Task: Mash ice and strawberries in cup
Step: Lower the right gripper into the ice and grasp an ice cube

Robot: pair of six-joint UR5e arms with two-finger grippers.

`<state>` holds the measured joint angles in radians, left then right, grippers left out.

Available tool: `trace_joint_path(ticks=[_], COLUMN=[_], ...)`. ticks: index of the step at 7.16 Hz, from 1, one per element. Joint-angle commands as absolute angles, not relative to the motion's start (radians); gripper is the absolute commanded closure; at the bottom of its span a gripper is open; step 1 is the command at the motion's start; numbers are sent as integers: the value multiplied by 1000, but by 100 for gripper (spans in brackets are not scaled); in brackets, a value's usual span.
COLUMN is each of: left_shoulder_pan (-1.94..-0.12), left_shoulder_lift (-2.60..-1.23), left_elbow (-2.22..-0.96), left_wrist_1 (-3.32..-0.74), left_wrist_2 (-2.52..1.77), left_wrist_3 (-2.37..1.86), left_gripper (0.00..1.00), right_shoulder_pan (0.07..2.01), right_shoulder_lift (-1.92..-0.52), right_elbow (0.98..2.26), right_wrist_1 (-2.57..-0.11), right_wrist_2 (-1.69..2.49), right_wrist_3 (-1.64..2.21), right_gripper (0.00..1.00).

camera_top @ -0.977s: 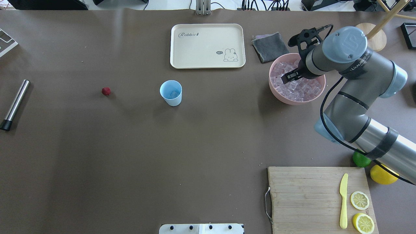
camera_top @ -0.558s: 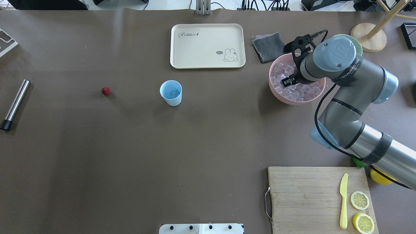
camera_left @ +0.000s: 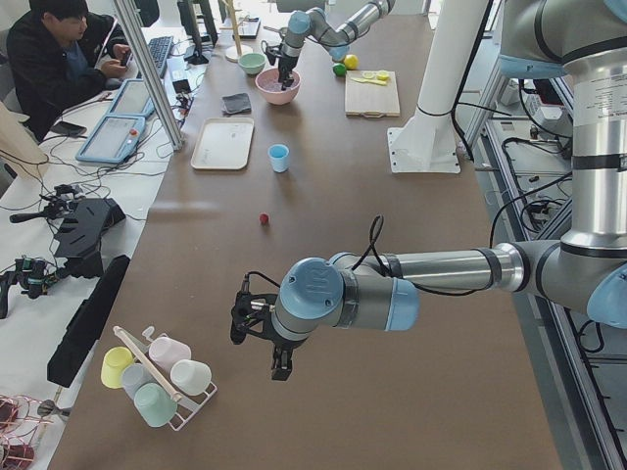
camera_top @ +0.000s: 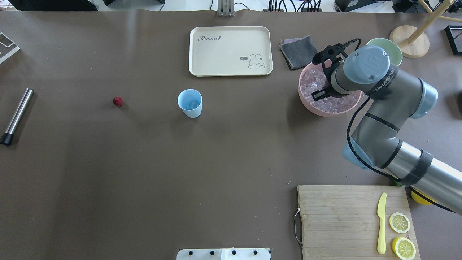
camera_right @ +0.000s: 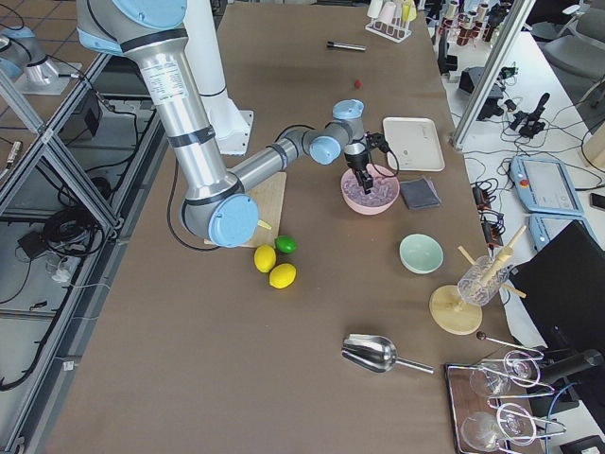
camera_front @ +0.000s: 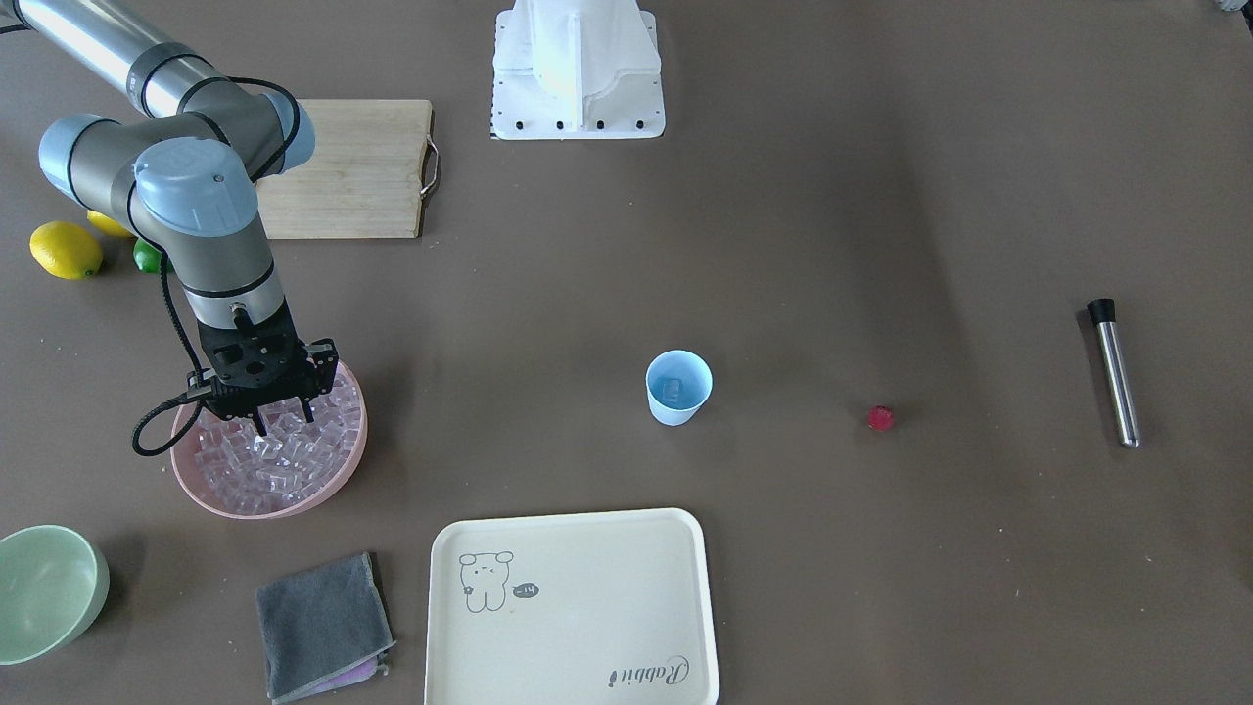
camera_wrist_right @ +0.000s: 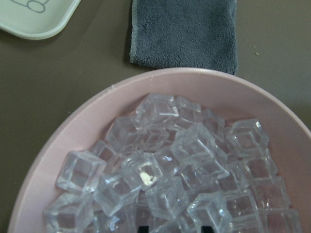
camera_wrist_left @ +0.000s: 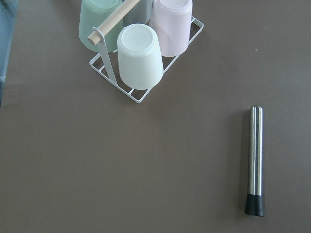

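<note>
Your right gripper [camera_front: 285,419], jaws spread, has shifted over the ice [camera_front: 274,465] in the pink bowl [camera_front: 294,506], uncovering the green bowl [camera_top: 395,52]. You cannot tell the left gripper [camera_left: 258,351] jaws' state.

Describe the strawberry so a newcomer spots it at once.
In the overhead view, find the cream rabbit tray at the far side of the table; the light-blue cup stands nearer than it. The strawberry lies alone left of the cup, the only small red thing on the table.

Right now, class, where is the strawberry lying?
In the overhead view, the strawberry lies left of centre, between the blue cup on its right and the steel rod further left, touching neither.
</note>
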<state>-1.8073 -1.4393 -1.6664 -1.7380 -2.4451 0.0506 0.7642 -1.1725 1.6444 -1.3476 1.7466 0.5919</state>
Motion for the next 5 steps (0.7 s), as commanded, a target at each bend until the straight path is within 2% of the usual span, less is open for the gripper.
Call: trace_joint_path(ticks=[1, 4, 5], left_shoulder_pan=[-1809, -1809, -1810], left_shoulder_lift=[-1428, -1428, -1428], left_elbow=[-1675, -1675, -1680], left_wrist_1=[-1738, -1736, -1736], left_wrist_2=[-2447, -2447, -2447], left_wrist_3=[51, 51, 51], left_gripper=[1, 1, 1], right_shoulder_pan=[761, 761, 761], right_shoulder_lift=[-1175, -1177, -1170], right_elbow=[1641, 1640, 1640], right_wrist_1=[-1348, -1347, -1348], right_wrist_2=[1741, 1741, 1743], right_wrist_3=[591, 592, 592], right_gripper=[55, 74, 93])
